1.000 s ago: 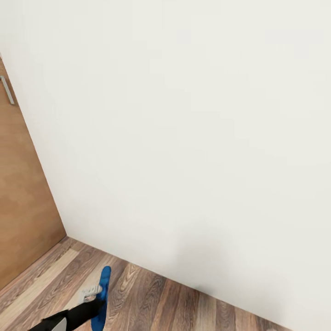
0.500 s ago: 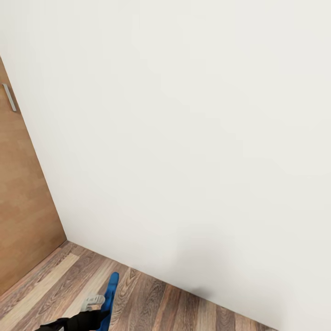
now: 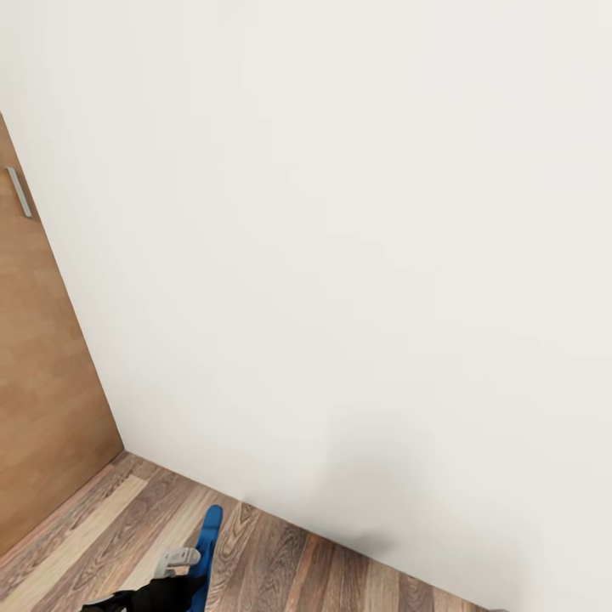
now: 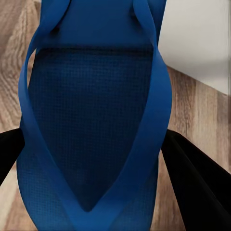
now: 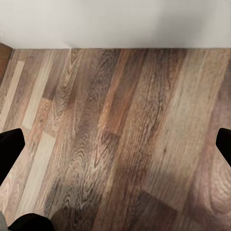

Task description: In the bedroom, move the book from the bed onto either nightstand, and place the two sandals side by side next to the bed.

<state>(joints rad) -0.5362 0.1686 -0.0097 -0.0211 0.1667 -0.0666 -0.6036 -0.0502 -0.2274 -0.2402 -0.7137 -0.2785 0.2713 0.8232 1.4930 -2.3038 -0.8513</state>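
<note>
Blue flip-flop (image 4: pixel 96 120), judged light and floppy, is clamped mid-sole by left end effector (image 3: pixel 183 571), 7 o'clock.

The left gripper (image 3: pixel 183 571) is matte black, with a pale grey, ridged block on its upper side. In the left wrist view its two fingers (image 4: pixel 197 185) are plain black, smooth, broad wedges. The right gripper (image 5: pixel 115 144) has black fingertips (image 5: pixel 9 147) with rounded corners; another rounded black part sits nearer the camera.
</note>
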